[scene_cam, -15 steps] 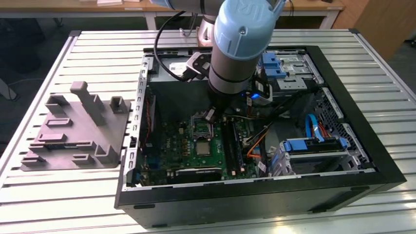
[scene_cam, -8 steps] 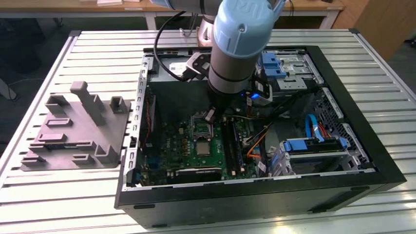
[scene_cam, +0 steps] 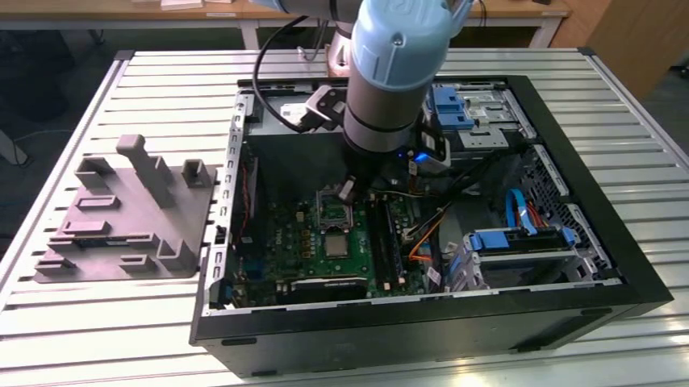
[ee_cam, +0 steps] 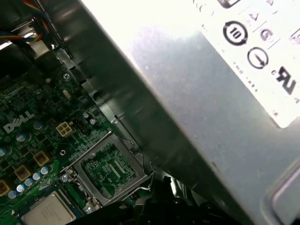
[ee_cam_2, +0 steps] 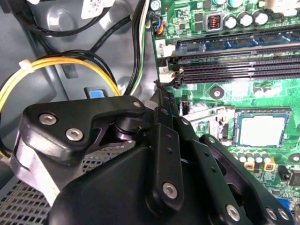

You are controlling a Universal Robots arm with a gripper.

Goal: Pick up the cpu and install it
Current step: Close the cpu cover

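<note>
**CPU seated in socket, arm above the board**

Black linkage of the gripper [ee_cam_2: 164, 154] sits closest to the lens in the second wrist view, its bolted links covering the lower half of the scene; whether the jaws are open or closed cannot be told, and nothing is visibly gripped.

Exterior view, left to right:
- Grey plastic fixture [scene_cam: 124, 222] with posts and slots, lying on the slatted bench [scene_cam: 129, 322] at the exterior view's left, well apart from the arm.
- Open black computer case [scene_cam: 431, 322] on the bench, side panel off.
- Green motherboard [scene_cam: 290, 258] lying flat inside the case.
- cpu [scene_cam: 338, 246], pale silvery top, lying flat in the socket on the board, its hinged load frame [scene_cam: 332, 214] tilted up just beyond it.
- Robot arm [scene_cam: 388, 72], pale blue and grey, reaching down into the case, its tip just above the raised frame.
- Blue drive brackets [scene_cam: 517, 238] toward the exterior view's right.

Both wrist views show the cpu [ee_cam_2: 261, 129] [ee_cam: 47, 213] flat on the board, apart from the gripper. Memory slots [ee_cam_2: 234, 58] run beside it in the second wrist view.
</note>
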